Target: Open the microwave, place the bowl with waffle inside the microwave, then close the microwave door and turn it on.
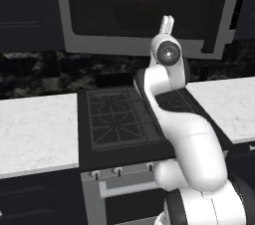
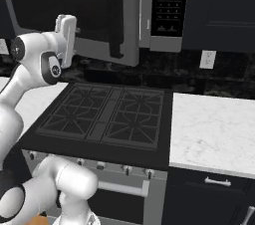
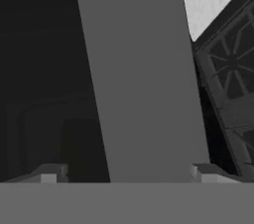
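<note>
White stone counter lies on both sides of a black stove, and dark cupboards fill the wall behind. Up above the stove hangs the microwave, and the microwave door is swung part way out toward the room. The door has a grey frame and a big dark window. Its black bar handle runs up and down near the door's free edge, off to one side of the jaws. The black button panel sits past the handle, farther from the jaws. The gripper is lifted high, right up at the lower part of the door. In the hand view the jaws stand wide apart, and one fingertip shows at each side. The grey frame of the door runs straight between the two tips, close in front of them. The jaws hold nothing, and I cannot tell if they touch the frame. Dark glass lies to one side of the jaws. On the other side, far below, a stove grate and a bit of counter show. The white arm bends up from below the stove to reach the door.
</note>
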